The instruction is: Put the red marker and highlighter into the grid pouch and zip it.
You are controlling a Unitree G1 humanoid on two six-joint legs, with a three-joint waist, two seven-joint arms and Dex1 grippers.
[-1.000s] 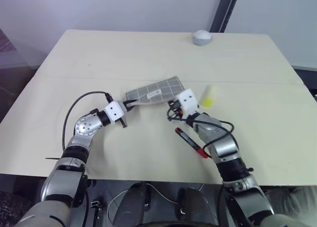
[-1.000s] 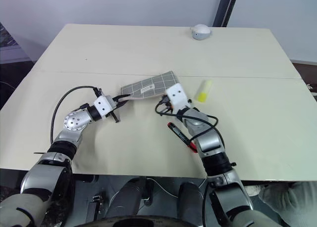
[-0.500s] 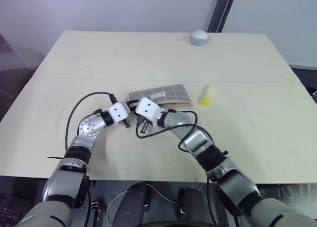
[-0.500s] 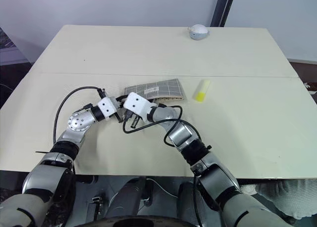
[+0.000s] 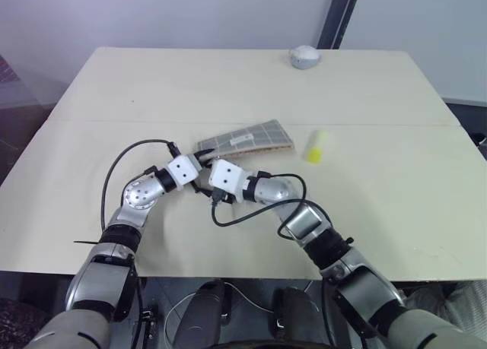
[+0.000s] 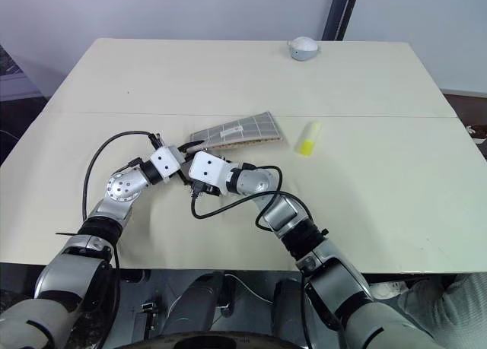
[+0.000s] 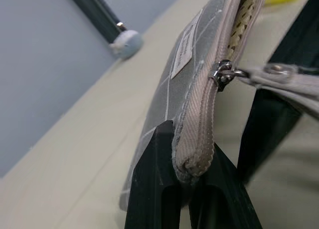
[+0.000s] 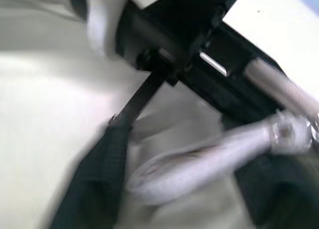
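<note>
The grid pouch (image 5: 247, 138) lies mid-table with its near left end raised off the surface. My left gripper (image 5: 199, 160) is shut on that end, its fingers (image 7: 154, 189) clamped over the seam below the metal zipper pull (image 7: 222, 72). My right gripper (image 5: 207, 186) sits right beside the left one, open, with the pouch's grey pull tab (image 8: 199, 154) between its two fingers (image 8: 99, 184). The tab (image 7: 286, 79) passes one right finger (image 7: 269, 119). The yellow highlighter (image 5: 317, 147) lies on the table just right of the pouch. The red marker is hidden.
A round grey-white lump (image 5: 305, 57) rests near the table's far edge. My right forearm (image 5: 304, 220) and its black cable (image 5: 251, 216) cross the near middle of the pale table (image 5: 114, 90). A table seam (image 5: 380, 125) runs across behind the pouch.
My right arm has swung left from the pouch's right end to the left gripper, and its fingers have gone from shut to open. The forearm now covers where the marker lay.
</note>
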